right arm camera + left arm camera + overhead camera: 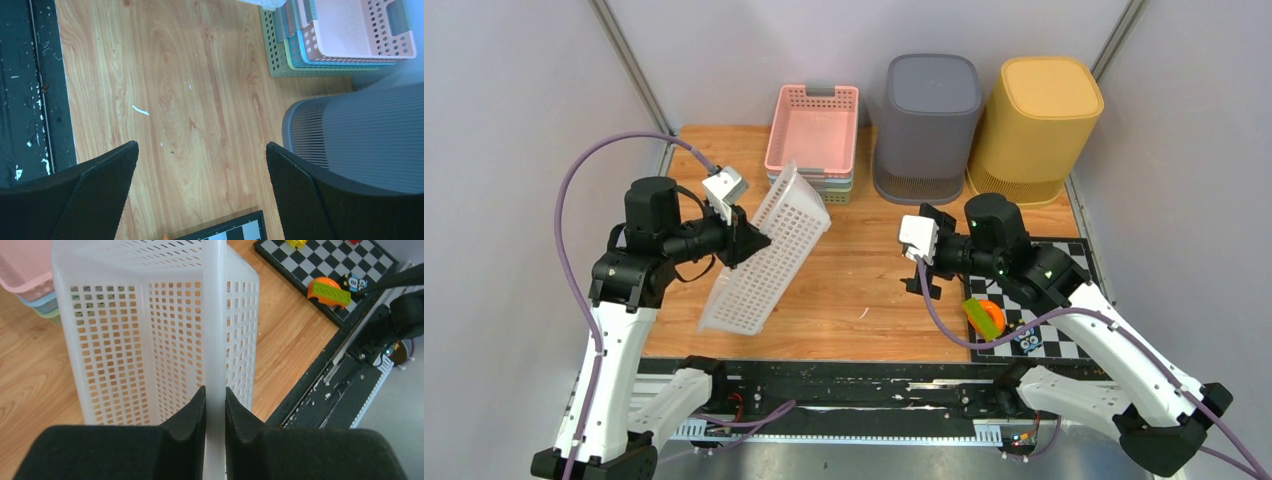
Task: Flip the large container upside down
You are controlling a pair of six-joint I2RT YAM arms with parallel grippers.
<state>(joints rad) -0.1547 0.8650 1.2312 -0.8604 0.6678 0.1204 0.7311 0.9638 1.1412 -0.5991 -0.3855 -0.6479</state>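
The left gripper (749, 243) is clamped on the long rim of the white perforated plastic basket (769, 250), holding it tipped on its side over the left of the wooden table (874, 290). The basket's long axis runs diagonally from near-left to far-right, and its open mouth is turned toward the left arm. The right gripper (927, 252) hangs over bare wood with its fingers spread wide, well apart from the basket.

I see bright, even light from above, with soft, faint shadows on the desk (864, 285) beneath my left hand (746, 245).
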